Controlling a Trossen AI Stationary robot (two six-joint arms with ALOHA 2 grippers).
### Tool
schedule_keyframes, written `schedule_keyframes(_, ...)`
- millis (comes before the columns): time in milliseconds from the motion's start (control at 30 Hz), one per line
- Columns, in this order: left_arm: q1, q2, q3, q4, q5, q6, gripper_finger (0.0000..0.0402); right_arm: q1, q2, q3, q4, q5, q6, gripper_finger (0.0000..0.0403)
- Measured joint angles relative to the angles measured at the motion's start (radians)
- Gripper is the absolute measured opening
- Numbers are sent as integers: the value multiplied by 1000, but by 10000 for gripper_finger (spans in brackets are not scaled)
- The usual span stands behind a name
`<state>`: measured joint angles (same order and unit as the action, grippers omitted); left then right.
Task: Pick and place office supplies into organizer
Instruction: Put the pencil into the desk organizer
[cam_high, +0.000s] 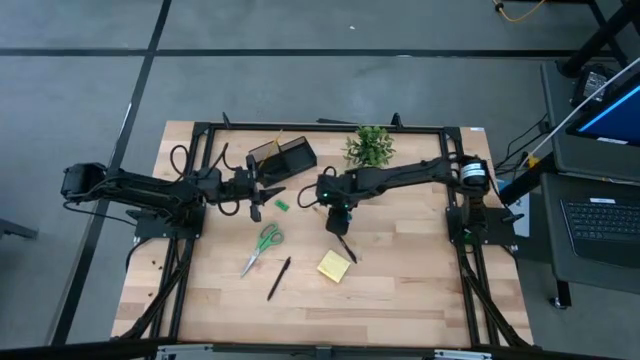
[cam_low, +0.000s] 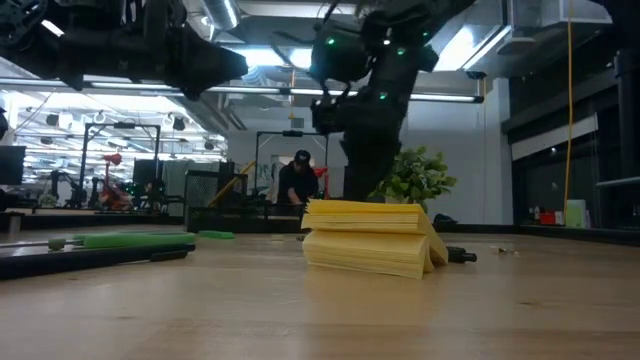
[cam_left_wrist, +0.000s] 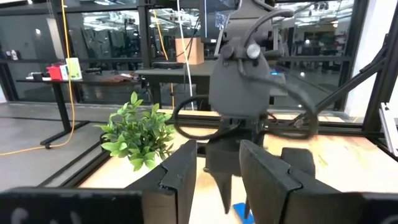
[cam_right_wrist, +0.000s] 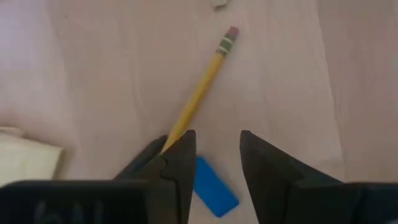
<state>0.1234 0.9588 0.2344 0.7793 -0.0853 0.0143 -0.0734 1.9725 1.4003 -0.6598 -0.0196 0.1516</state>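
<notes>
The right claw (cam_right_wrist: 216, 163) was found parted and empty, poised directly above the blue block (cam_right_wrist: 214, 194) and wooden pencil (cam_right_wrist: 198, 93) on the surface (cam_right_wrist: 298, 74). A misaligned descent was judged likely to nudge either away. The organizer (cam_high: 282, 157) stood farther off, near the left claw (cam_high: 257, 196), also parted and empty.

I work in a robotics lab, a big open industrial hall. My wooden table (cam_high: 400, 290) sits in a black metal frame (cam_high: 330, 126) on a grey concrete floor marked with dark tape lines (cam_high: 140, 85). Beside it stands a cart with an open laptop (cam_high: 603, 222). Across the tabletop I see rows of ceiling strip lights (cam_low: 130, 98), other benches carrying robot arms (cam_low: 70, 185), glass partitions (cam_left_wrist: 81, 56), and a person (cam_low: 297, 182) at a workstation in the background.
</notes>
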Motion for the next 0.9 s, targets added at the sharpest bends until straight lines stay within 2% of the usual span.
schedule_keyframes(167, 0, 0, 0, -17, 0, 0, 118, 16, 45, 30, 9, 0, 5, 126)
schedule_keyframes(533, 0, 0, 0, -21, 0, 0, 118, 59, 49, 31, 44, 0, 56, 126)
schedule_keyframes(900, 0, 0, 0, -21, 0, -1, 118, 36, 123, 32, 66, 12, 123, 126)
